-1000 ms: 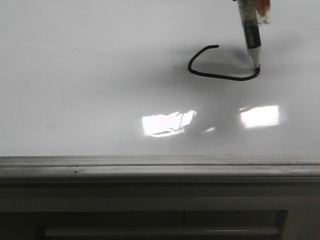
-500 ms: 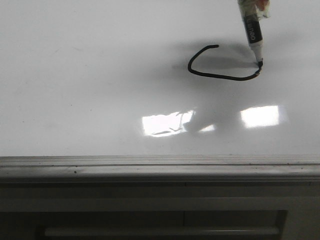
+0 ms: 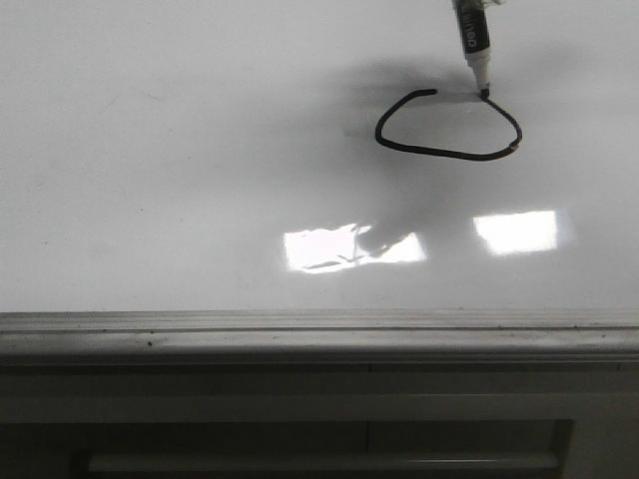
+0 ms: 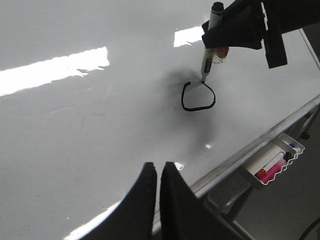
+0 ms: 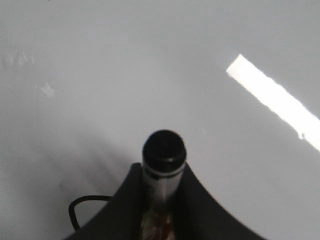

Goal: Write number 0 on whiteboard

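While right tool [image 4: 220, 42] grips marker [image 3: 472, 40] | left tool [image 4: 158, 175] clenched, empty | tray [image 4: 295, 159] of markers beside whiteboard [image 3: 180, 150]

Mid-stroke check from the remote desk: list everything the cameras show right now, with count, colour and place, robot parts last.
whiteboard: one, glossy white, grey edge rail nearest the robot, fills most of the view.
number 0: one, black loop, right of the board's centre, still open at the top.
marker: one, white barrel, black tip on the loop's upper right end.
pen tray: one, pale, hung below the board's edge, red and pink markers in it.
left gripper: black, shut, empty, above the board.
right gripper: black, shut on the marker.
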